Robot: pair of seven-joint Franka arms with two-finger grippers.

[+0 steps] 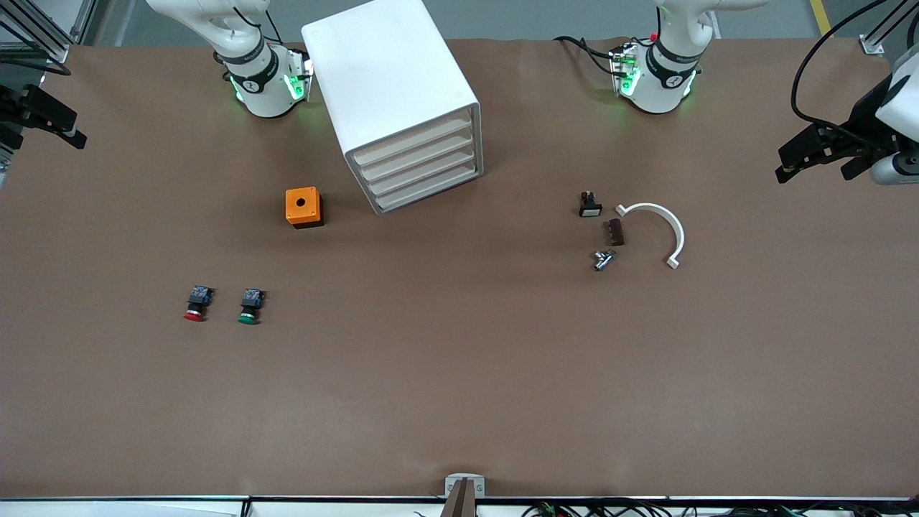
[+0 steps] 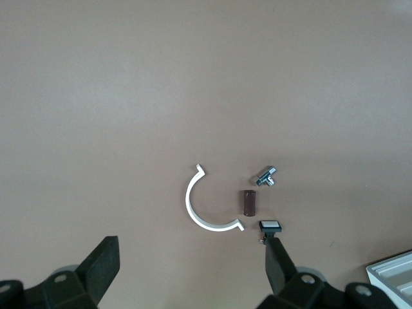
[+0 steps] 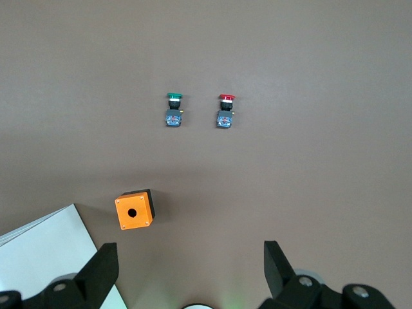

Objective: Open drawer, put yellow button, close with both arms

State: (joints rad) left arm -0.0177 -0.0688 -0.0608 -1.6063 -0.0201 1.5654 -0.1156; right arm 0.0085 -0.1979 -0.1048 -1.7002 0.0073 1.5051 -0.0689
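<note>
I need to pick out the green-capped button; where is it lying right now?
In the front view, the green-capped button lies on the table toward the right arm's end, beside the red-capped button, nearer the camera than the orange box.

glossy white arms (image 1: 251,72), black joint bands, green lights, seemingly matte black pincers (image 1: 826,147)

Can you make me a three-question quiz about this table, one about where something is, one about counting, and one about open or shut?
1. What is the orange box beside?
A. the white cabinet
B. the white curved piece
C. the table's edge nearest the front camera

2. How many drawer fronts does the cabinet show?
A. two
B. four
C. six

3. How is the top drawer?
A. pulled out
B. taken away
C. shut

Answers: 1 A, the box sits close by the cabinet. 2 B, four cream fronts are stacked. 3 C, its front lines up with the three lower ones.
</note>
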